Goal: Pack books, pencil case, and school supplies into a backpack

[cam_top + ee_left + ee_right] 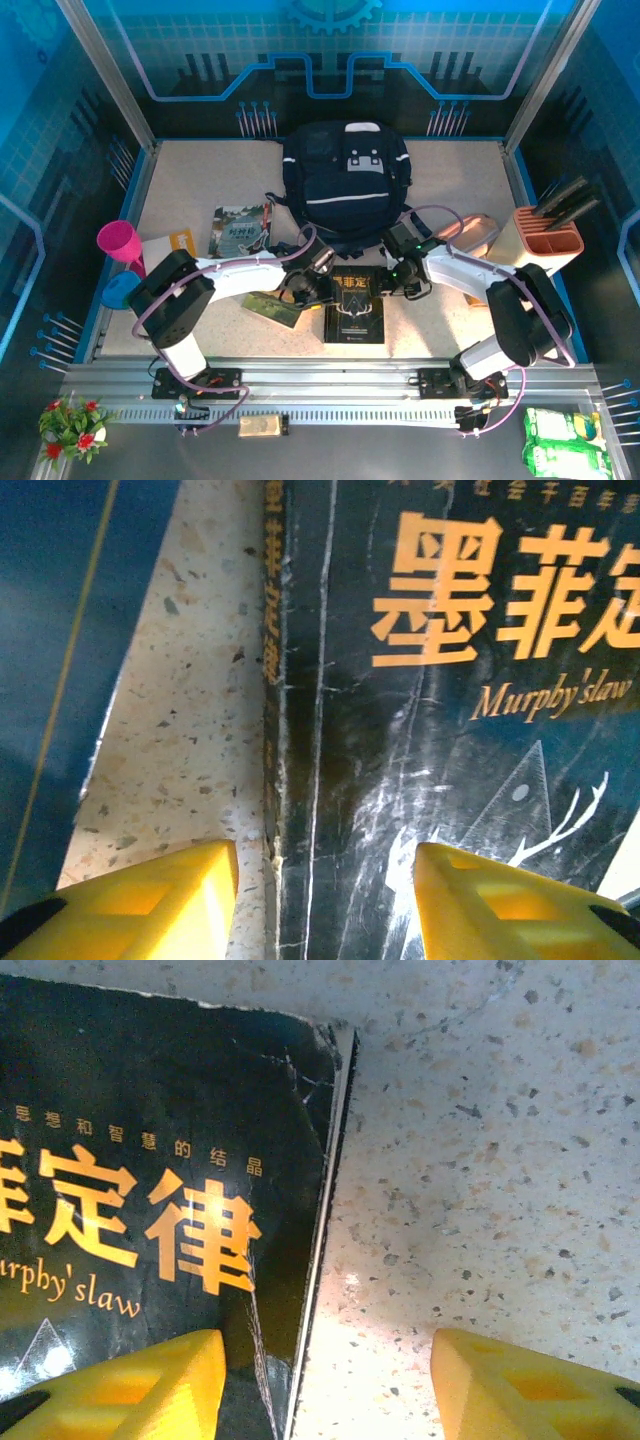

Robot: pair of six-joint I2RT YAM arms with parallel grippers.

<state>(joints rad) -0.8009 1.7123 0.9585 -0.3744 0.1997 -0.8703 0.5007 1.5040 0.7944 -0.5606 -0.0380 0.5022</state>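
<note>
- Nearest, yellow fingers point(150, 905) of left end effector point(325, 905): about half apart, astride the worn spine of the black book point(450, 730), one finger above bare table point(190, 730), the other above the cover; nothing gripped.
- Just beside that spine, across a narrow strip of table: edge of the blue-green book point(50, 680).
- Much the same at right end effector point(330, 1390): roughly half apart, astride the opposite long edge of the black book, one finger over the cover, one over the table; nothing held.
- Farther back on the left: pale illustrated book point(240, 230), flat orange-yellow piece point(183, 240), and blue piece point(120, 290) close to the magenta cup point(122, 243).
- On the right, partly behind the right arm: pencil case point(478, 233), next to the beige holder point(548, 240).
- Farthest: backpack point(345, 180) at the back of the table, apart from the black book; cannot tell if its opening is unzipped.
- Probable risk one: thin book lying flat, so a pinch at the edges likely to catch only the cover, bending or tearing the already cracked spine.
- Probable risk two: one side touching first, pushing the book sideways toward the blue-green book.
- Probable risk three: glossy cover slipping out during the lift, because of so small a hold.
</note>
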